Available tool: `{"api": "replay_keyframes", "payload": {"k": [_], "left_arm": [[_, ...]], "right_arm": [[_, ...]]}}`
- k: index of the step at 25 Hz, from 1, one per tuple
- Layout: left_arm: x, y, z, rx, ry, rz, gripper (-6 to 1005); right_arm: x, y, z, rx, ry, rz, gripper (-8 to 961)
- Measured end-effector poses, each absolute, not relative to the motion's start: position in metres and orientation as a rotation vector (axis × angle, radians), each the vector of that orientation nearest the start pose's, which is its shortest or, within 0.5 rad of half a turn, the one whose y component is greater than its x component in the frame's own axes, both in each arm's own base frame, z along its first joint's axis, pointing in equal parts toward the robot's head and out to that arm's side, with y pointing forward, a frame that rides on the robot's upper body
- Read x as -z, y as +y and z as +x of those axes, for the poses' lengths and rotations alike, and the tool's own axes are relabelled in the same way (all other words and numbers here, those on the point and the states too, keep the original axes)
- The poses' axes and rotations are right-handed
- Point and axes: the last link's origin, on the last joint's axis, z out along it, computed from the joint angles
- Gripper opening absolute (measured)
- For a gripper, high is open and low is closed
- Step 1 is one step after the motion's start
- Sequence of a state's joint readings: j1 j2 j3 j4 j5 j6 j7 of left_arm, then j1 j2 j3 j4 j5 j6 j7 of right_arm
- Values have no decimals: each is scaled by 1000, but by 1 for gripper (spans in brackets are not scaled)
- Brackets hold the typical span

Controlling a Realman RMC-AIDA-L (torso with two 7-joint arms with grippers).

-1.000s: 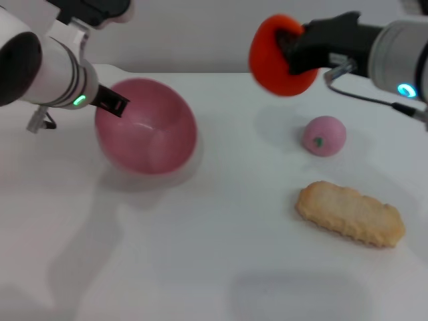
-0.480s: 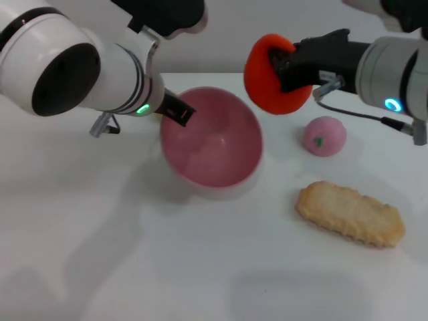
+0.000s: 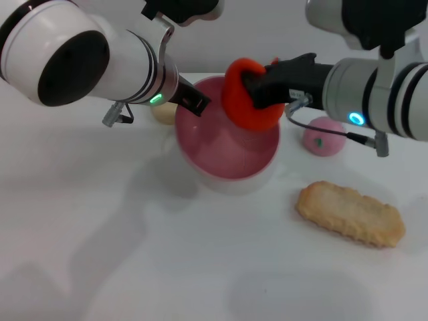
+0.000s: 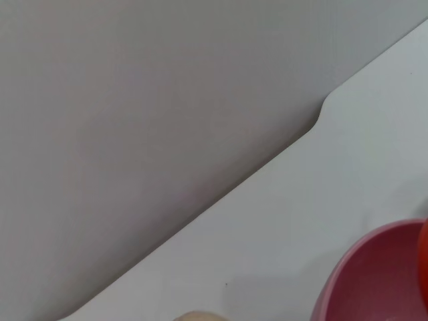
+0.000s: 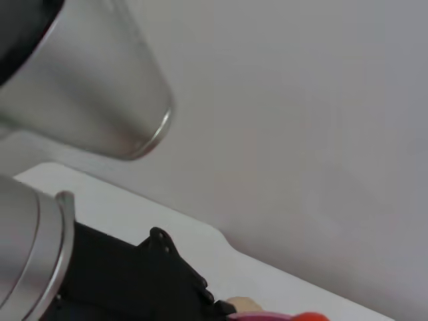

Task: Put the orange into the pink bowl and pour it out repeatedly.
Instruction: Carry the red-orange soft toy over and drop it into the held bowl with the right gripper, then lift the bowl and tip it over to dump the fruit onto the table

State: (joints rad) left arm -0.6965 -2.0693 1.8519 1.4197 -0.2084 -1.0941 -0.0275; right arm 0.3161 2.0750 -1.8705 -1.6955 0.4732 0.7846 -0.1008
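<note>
The pink bowl [image 3: 224, 150] is tilted at the table's middle, its opening facing the front right. My left gripper [image 3: 194, 101] is shut on its far left rim. Over the bowl's far right rim hangs the orange [image 3: 246, 100], with my right gripper [image 3: 259, 87] shut on it from the right. The orange is above the bowl's opening and I cannot tell whether it touches the rim. In the left wrist view, part of the bowl [image 4: 378, 277] shows with a sliver of the orange [image 4: 424, 242] beside it. The right wrist view catches only thin edges of both.
A small pink round fruit [image 3: 324, 137] with a green mark lies right of the bowl. A long beige biscuit [image 3: 351, 214] lies at the front right. A beige ball [image 3: 162, 114] peeks out behind the bowl's left side, under my left arm.
My left gripper has carried the bowl from the left to the table's middle. My right gripper has brought the orange leftward and lower, over the bowl's rim.
</note>
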Motion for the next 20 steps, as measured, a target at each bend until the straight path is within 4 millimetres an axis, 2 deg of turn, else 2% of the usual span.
{"api": "replay_keyframes", "payload": {"k": [1, 6, 8, 11, 14, 18, 20], "left_arm": [[45, 390, -96, -245, -619, -2244, 43], [44, 391, -96, -246, -617, -2242, 43], [45, 391, -95, -244, -609, -2244, 43], [45, 392, -95, -258, -559, -2246, 43], [45, 392, -95, -307, -443, -2248, 42], [44, 390, -93, -380, -257, -2192, 43], [45, 388, -92, -413, -162, -2158, 43]], "right_arm": [[31, 341, 100, -298, 730, -2298, 49], [32, 340, 98, -306, 726, -2301, 242], [31, 340, 98, -307, 728, -2300, 285], [21, 342, 101, -327, 753, -2262, 350], [-13, 348, 117, -351, 818, -2134, 415], [-67, 352, 160, -322, 950, -1927, 504], [-85, 347, 181, -295, 986, -1854, 553]]}}
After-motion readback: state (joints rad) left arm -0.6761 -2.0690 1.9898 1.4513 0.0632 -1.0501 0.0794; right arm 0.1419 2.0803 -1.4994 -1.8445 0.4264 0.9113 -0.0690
